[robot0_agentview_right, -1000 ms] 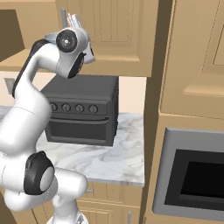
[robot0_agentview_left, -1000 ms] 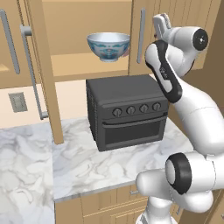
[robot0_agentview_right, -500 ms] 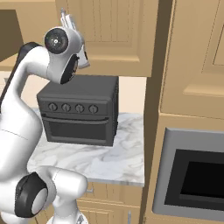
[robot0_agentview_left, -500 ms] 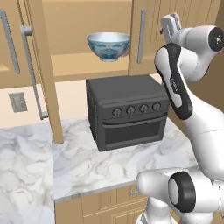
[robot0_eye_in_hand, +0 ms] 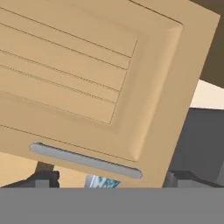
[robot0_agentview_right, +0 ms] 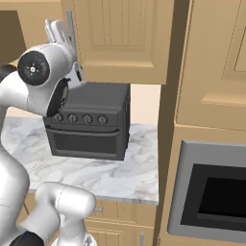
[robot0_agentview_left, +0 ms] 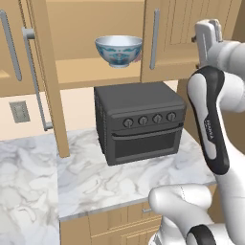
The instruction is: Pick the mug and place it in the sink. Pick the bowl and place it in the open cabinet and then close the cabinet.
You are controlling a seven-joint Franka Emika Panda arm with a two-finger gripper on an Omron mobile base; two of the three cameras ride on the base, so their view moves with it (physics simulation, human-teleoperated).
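On the cabinet (robot0_agentview_left: 95, 72) shelf, left base view, the bowl (robot0_agentview_left: 118, 50) sits upright, mouth toward twelve o'clock, above the toaster oven (robot0_agentview_left: 139, 122). Right base view: my claw (robot0_agentview_right: 60, 31) is spread open, empty. Hand view: the door handle (robot0_eye_in_hand: 85, 160) runs from nine toward four o'clock.

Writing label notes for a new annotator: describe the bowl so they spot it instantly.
Start at the black toaster oven on the marble counter. Directly above it is the open light-wood cabinet, and the bowl sits upright on its wooden shelf, between the open door and the closed one. It is the one patterned item there: white with blue-green floral decoration and red touches.
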